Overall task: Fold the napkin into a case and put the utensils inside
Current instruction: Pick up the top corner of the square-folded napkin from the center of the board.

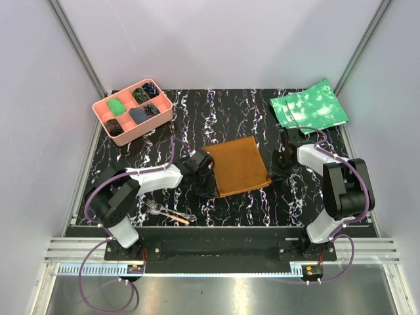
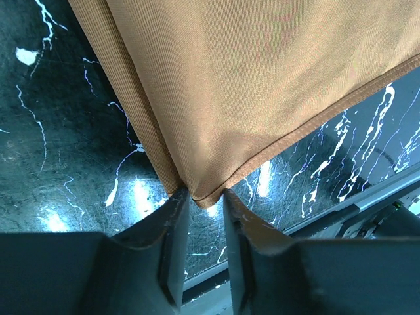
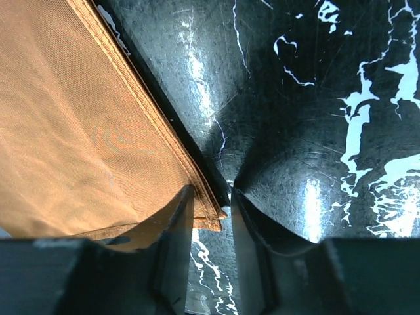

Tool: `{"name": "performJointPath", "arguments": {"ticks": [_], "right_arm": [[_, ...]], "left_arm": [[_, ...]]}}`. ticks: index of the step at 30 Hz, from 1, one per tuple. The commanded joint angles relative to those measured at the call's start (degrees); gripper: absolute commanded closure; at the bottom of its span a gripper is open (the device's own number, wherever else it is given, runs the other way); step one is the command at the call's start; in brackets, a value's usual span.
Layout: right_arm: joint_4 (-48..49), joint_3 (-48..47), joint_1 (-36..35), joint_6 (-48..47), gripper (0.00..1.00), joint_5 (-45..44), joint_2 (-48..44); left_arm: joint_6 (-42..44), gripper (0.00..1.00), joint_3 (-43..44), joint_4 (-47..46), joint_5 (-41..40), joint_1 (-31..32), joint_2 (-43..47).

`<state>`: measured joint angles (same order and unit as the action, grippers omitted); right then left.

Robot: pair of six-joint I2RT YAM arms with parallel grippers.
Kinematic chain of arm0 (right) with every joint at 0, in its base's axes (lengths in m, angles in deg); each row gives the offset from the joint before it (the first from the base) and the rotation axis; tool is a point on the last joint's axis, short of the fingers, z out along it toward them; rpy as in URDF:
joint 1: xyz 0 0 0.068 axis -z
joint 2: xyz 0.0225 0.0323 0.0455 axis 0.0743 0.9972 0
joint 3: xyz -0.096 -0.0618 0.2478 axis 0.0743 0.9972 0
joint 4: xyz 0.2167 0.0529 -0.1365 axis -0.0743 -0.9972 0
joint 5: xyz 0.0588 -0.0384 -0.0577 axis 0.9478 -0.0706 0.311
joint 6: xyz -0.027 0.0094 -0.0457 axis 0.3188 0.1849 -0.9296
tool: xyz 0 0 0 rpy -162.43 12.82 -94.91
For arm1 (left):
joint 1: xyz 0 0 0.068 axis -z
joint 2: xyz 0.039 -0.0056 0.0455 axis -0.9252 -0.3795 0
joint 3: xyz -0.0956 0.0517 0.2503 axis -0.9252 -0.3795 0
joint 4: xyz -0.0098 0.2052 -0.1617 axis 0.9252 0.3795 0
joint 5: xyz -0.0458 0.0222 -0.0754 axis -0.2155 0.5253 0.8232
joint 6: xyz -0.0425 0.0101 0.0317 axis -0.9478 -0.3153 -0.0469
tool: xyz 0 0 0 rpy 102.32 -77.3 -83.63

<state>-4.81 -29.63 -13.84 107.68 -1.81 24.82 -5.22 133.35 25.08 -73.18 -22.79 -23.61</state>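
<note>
From above, the napkin (image 1: 236, 165) lies flat in the middle of the table (image 1: 223, 111), slightly skewed. The left gripper (image 1: 210, 189) is down at its near left corner and the right gripper (image 1: 276, 177) is at its near right corner. The utensils (image 1: 169, 213) lie together on the table near the left arm's base, well apart from the cloth. A pink tray (image 1: 146, 129) sits at the far left and green cloths (image 1: 308, 105) at the far right, both out of the way.

At the left wrist, the napkin's (image 2: 249, 79) corner points straight into the gap of the left gripper (image 2: 206, 200). Its fingers (image 2: 172, 220) stand a little apart on either side of the corner, with bare table showing between them below the tip, so the jaws are not clamped.

At the right wrist, the napkin (image 3: 72, 144) shows several layers along its edge. Its corner rests against the inner face of one finger (image 3: 176, 220) of the right gripper (image 3: 211, 213). The jaws are also slightly apart, with table visible in the gap.

The step in hand looks like a fold, with both corners lined up for a pinch and no case formed. Next, each pair of jaws needs to close on every layer at its corner. The arms should then lift together and carry the near edge over evenly, so the cloth does not slip or skew.
</note>
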Motion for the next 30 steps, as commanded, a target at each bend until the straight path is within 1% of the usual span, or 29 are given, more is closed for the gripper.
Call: {"name": "performJointPath", "arguments": {"ticks": [1,6,8,9,10,16,17,18,19,20,21,23,26,30], "right_arm": [[1.17,0.81,0.27,-0.97,0.66,1.05,-0.85],[1.17,0.72,0.27,-0.88,0.78,1.84,-1.81],[1.00,0.46,0.27,-0.80,0.85,2.19,-2.51],[0.91,0.19,0.44,-0.79,0.92,2.37,-2.87],[0.73,0.02,0.44,-0.71,0.94,2.29,-3.22],[-2.08,-1.04,0.36,-0.88,0.96,1.49,-5.59],[-2.26,-1.04,0.36,-0.88,0.96,1.32,-6.03],[-2.17,-0.95,0.36,-1.06,0.92,1.32,-6.12],[-2.26,-0.95,0.36,-1.06,0.91,1.40,-6.12],[-2.43,-0.95,0.36,-1.06,0.91,1.58,-6.12],[-2.52,-0.95,0.36,-1.06,0.92,2.54,-6.04],[-2.35,-0.78,0.36,-0.88,1.00,3.60,-6.12],[-1.82,-0.16,0.36,-0.53,1.00,5.27,-5.69],[-1.03,0.45,0.36,-0.71,1.00,5.27,-4.19]], "left_arm": [[0.11,0.72,2.10,-0.87,0.49,0.10,-0.05],[0.28,0.80,2.37,-0.52,0.14,0.10,0.82],[0.63,0.82,2.63,-0.43,-0.12,0.18,1.44],[0.81,0.82,2.89,0.09,-0.30,0.18,1.62],[0.90,0.85,3.07,0.27,-0.47,0.18,2.05],[1.69,0.93,3.60,2.91,-2.93,0.09,6.18],[2.04,0.94,3.51,3.26,-3.37,-0.08,6.45],[2.13,0.94,3.42,3.52,-3.55,-0.08,6.71],[2.22,0.95,3.42,3.53,-3.64,-0.25,6.80],[2.13,0.97,3.25,3.61,-3.38,-0.34,6.80],[2.04,0.97,3.25,3.61,-3.03,-0.43,6.80],[1.87,0.98,2.72,3.70,-3.11,-0.43,6.98],[2.04,0.99,1.76,3.96,-4.25,-0.52,7.68],[2.30,0.99,0.26,3.88,-4.96,-0.96,7.07]]}}
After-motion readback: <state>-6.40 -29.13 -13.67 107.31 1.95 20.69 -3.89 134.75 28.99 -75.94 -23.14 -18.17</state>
